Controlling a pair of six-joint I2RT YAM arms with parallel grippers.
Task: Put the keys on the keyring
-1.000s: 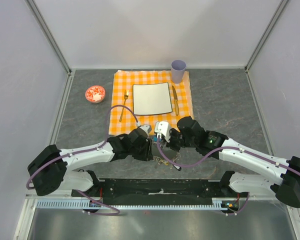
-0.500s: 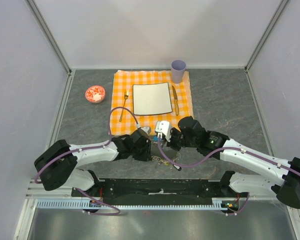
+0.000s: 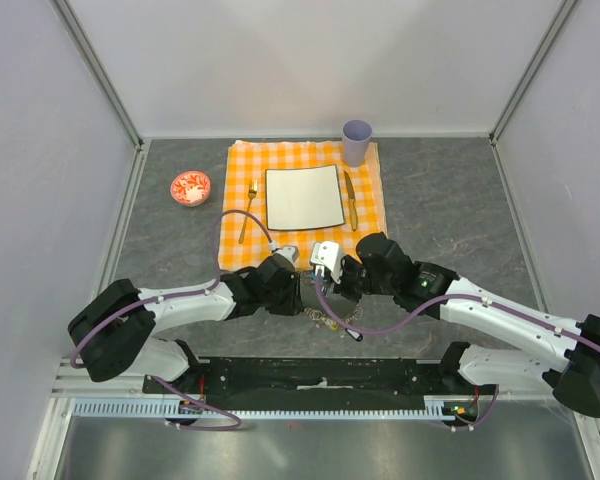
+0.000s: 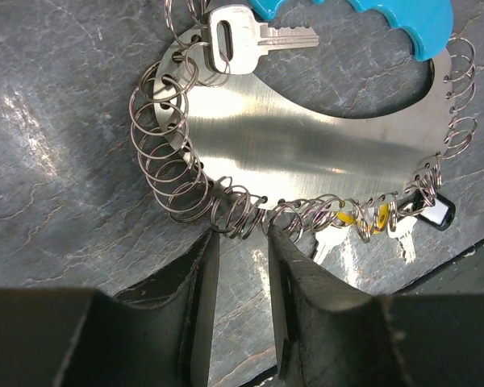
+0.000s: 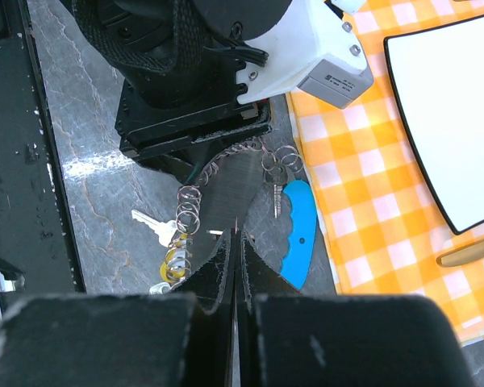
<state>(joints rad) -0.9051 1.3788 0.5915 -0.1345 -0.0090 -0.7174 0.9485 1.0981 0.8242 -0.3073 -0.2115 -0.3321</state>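
Grey desk (image 3: pixel 450 200), with a checked cloth (image 3: pixel 370 215) and a white plate (image 3: pixel 303 197) on the far side. Over the last second the left arm (image 3: pixel 170 300) has dipped a little, so its wrist is now closer in on the keyring. The right arm (image 3: pixel 500 310) hasn't moved. It reads as the left lining up on a ring while the right hovers. Left jaws: open with a narrow gap, bare desk between them, nothing held. Right jaws: closed tight, tips in the air well above the keyring. The keyring (image 4: pixel 306 153) is a metal crescent with a turquoise handle (image 4: pixel 387 16), flat on the desk just near of the cloth, between the two wrists. Its split rings (image 4: pixel 165 161) run right up to the left jaw tips, a loop or two just beyond the gap. Keys (image 4: pixel 363 222): a cluster at the rings just right of the left jaws, and one silver key (image 4: pixel 250 40) that looks hooked on by the handle.
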